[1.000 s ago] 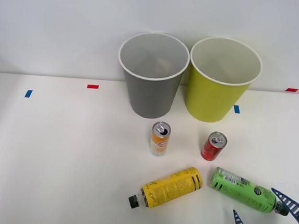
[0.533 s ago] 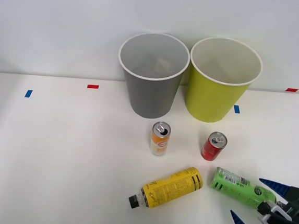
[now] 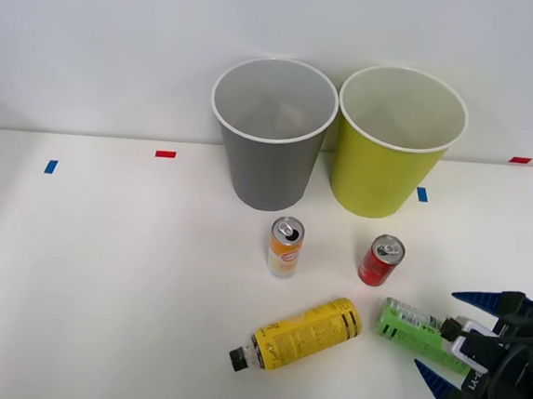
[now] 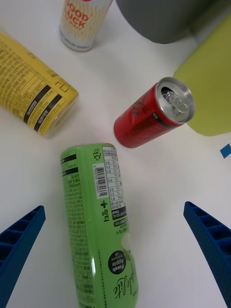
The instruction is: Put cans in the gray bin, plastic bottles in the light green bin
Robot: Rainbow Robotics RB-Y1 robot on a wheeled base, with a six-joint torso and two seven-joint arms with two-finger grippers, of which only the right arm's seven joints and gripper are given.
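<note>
Bins first: gray bin (image 3: 271, 135) and light green bin (image 3: 398, 142) upright side by side at far edge of table (image 3: 102, 269), rims nearly touching, gray to the robot's left. Both look empty, as far as the insides show.

Bottles: green-wrap bottle (image 3: 409, 328) lying on its side at near right, base toward table centre, cap end under the right gripper (image 3: 456, 336). Yellow-wrap bottle (image 3: 300, 333) also lying flat, just left of it, dark cap pointing to the near left.

Cans: orange-and-white can (image 3: 285, 246) and red can (image 3: 381, 260) upright betw. bottles and bins, well apart from each other.

Key relation: in wrist view, green-wrap bottle (image 4: 98, 226) runs lengthwise betw. the two blue fingers (image 4: 19, 238), long axis across the closing direction. Jaws spread wide, holding nothing; one finger each side of the bottle, no contact visible. Judged step: descent/closure on green bottle, then carry to light green bin.

Surface: plain white tabletop w/ small red and blue tape marks (image 3: 165, 153). Room: red can (image 4: 151, 113) sits near the bottle's base end, could get nudged.
</note>
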